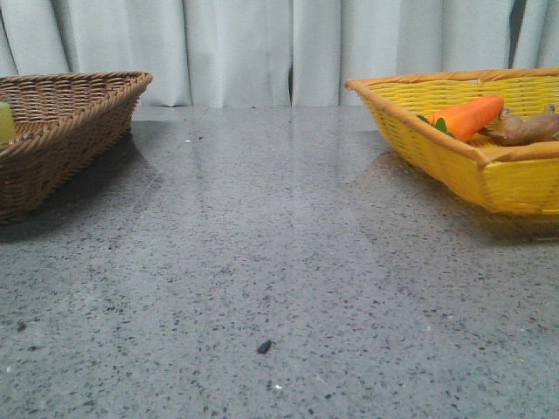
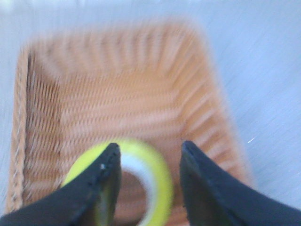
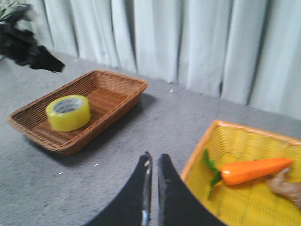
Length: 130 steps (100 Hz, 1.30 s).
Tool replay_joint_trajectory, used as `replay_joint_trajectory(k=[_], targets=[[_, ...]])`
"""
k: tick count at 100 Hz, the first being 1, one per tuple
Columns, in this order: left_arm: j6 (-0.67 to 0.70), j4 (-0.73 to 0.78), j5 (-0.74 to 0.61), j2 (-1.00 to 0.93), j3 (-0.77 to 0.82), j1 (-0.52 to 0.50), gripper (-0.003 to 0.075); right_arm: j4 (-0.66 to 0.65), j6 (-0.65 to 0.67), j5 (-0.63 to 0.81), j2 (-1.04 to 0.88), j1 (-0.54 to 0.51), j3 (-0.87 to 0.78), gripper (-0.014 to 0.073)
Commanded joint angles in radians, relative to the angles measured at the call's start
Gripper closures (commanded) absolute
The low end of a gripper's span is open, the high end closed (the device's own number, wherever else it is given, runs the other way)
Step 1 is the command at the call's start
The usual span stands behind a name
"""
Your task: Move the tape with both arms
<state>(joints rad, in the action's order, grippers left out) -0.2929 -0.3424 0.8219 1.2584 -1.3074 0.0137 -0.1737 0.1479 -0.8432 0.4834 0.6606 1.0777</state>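
The yellow tape roll (image 3: 68,113) lies flat in the brown wicker basket (image 3: 113,94) on the left of the table. Only a sliver of the tape (image 1: 4,122) shows in the front view. My left gripper (image 2: 150,151) is open just above the tape (image 2: 162,181). One finger sits over the roll's core and the other outside its rim, so one wall of the roll lies between them. That view is blurred. My right gripper (image 3: 153,162) is shut and empty, over the bare table between the two baskets. Neither gripper shows in the front view.
A yellow wicker basket (image 1: 454,166) at the right holds an orange carrot (image 1: 472,115) and a brown root-like piece (image 1: 528,128). The grey speckled table (image 1: 279,262) lies between the baskets. White curtains hang behind. My left arm (image 3: 28,47) shows dark above the brown basket.
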Motion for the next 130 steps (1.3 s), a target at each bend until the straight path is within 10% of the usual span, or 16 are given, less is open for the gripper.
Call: replay_joint_trajectory(k=[1,29,49,130], targets=[[0.011,-0.074,-0.189,-0.195,0.092,0.08,0.0517,-0.09,0.001,0.093,-0.084,-0.004,-0.033,0.0666],[0.011,-0.076,-0.378,-0.641,0.558,0.286,0.0742,-0.156,0.001,0.192,-0.331,-0.004,-0.197,0.0666],[0.011,-0.039,-0.405,-0.828,0.751,0.286,0.0741,-0.156,0.001,0.212,-0.36,-0.004,-0.201,0.0666],[0.011,-0.039,-0.429,-0.854,0.812,0.286,0.0741,-0.156,0.001,0.212,-0.36,-0.004,-0.201,0.0666]])
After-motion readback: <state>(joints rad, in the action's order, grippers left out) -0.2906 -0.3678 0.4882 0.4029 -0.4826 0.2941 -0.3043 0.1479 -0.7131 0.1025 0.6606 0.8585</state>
